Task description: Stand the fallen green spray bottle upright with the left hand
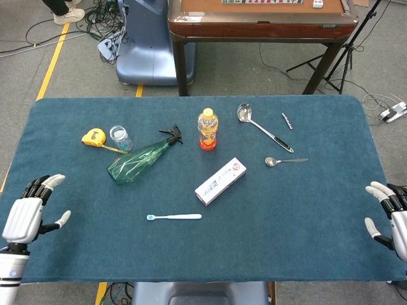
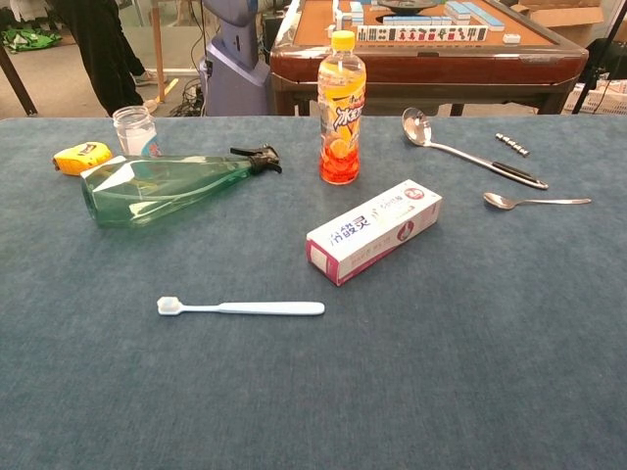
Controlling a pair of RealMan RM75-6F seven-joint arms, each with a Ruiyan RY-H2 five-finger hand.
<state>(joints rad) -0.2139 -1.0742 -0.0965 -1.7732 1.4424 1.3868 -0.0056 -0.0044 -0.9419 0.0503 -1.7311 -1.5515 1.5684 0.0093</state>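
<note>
The green spray bottle [image 1: 137, 161] lies on its side on the blue table, its black nozzle pointing back right; the chest view shows the bottle [image 2: 157, 187] at the left. My left hand [image 1: 28, 211] hovers at the table's front left edge, well left of and nearer than the bottle, fingers spread and empty. At the front right edge my right hand [image 1: 389, 216] is also open and empty. Neither hand appears in the chest view.
A yellow tape measure [image 1: 94, 137] and a small glass jar [image 1: 119, 136] sit just behind the bottle's base. An orange drink bottle [image 1: 207, 129] stands right of the nozzle. A toothpaste box [image 1: 220, 181], ladle [image 1: 262, 126] and spoon [image 1: 284, 161] lie further right, a toothbrush in front, left of the drink bottle.
</note>
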